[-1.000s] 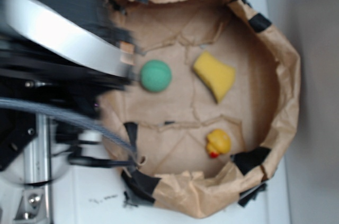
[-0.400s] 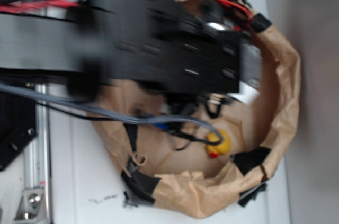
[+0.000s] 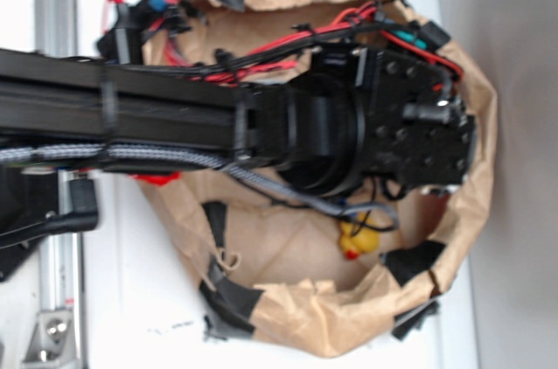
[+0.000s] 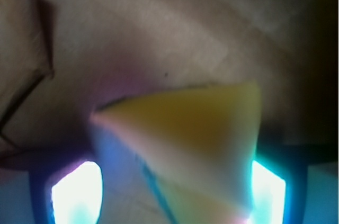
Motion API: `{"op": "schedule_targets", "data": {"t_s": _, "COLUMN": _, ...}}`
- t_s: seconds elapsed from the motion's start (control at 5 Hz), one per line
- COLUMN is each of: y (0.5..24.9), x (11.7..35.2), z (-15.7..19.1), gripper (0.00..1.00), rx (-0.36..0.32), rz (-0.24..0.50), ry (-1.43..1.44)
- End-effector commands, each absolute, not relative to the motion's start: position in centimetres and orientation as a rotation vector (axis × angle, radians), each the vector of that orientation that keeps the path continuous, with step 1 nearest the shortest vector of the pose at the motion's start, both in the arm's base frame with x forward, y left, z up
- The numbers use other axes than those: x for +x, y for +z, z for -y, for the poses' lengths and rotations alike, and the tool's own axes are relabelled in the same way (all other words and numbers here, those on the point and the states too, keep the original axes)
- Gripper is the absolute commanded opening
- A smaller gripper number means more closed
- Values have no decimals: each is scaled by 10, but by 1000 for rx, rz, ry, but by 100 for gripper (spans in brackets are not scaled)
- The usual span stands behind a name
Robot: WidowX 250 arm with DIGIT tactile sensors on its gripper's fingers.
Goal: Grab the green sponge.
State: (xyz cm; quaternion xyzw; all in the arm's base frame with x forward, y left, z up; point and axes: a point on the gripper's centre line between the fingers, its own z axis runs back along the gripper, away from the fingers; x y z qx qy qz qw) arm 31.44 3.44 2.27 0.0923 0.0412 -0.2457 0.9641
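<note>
The green sponge is hidden in both views; in the exterior view my black arm [image 3: 349, 133] covers the middle of the brown paper nest where it lay. In the wrist view my gripper [image 4: 169, 195] is open, its two bright fingertips [image 4: 77, 192] standing wide apart low in the frame. Between and just beyond them lies the yellow wedge-shaped sponge [image 4: 196, 128] on the brown paper, its right edge close to the right finger. Nothing green shows in the wrist view.
A yellow rubber duck [image 3: 359, 236] sits near the nest's front, partly behind a cable. The crumpled paper wall [image 3: 475, 186] with black tape patches rings the area. A metal rail [image 3: 54, 299] runs along the left.
My arm has swung right across the nest and sharpened from blur. It now covers the green sponge and the yellow sponge, which were both in plain view a second ago.
</note>
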Motion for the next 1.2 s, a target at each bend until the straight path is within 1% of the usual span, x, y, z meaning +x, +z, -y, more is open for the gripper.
{"op": "schedule_targets", "data": {"t_s": 0.0, "y": 42, "x": 299, "z": -37, "gripper": 0, "rx": 145, "rz": -48, "ry": -482}}
{"op": "schedule_targets", "data": {"t_s": 0.2, "y": 66, "x": 293, "z": -41, "gripper": 0, "rx": 107, "rz": -30, "ry": -470}}
{"op": "schedule_targets", "data": {"t_s": 0.4, "y": 105, "x": 282, "z": -36, "gripper": 0, "rx": 70, "rz": -31, "ry": -460}}
{"op": "schedule_targets", "data": {"t_s": 0.6, "y": 127, "x": 279, "z": -16, "gripper": 0, "rx": 18, "rz": -13, "ry": -362}}
{"op": "schedule_targets", "data": {"t_s": 0.8, "y": 143, "x": 287, "z": -3, "gripper": 0, "rx": -47, "rz": -7, "ry": -281}}
{"op": "schedule_targets", "data": {"t_s": 1.0, "y": 150, "x": 298, "z": 0, "gripper": 0, "rx": -112, "rz": 0, "ry": -190}}
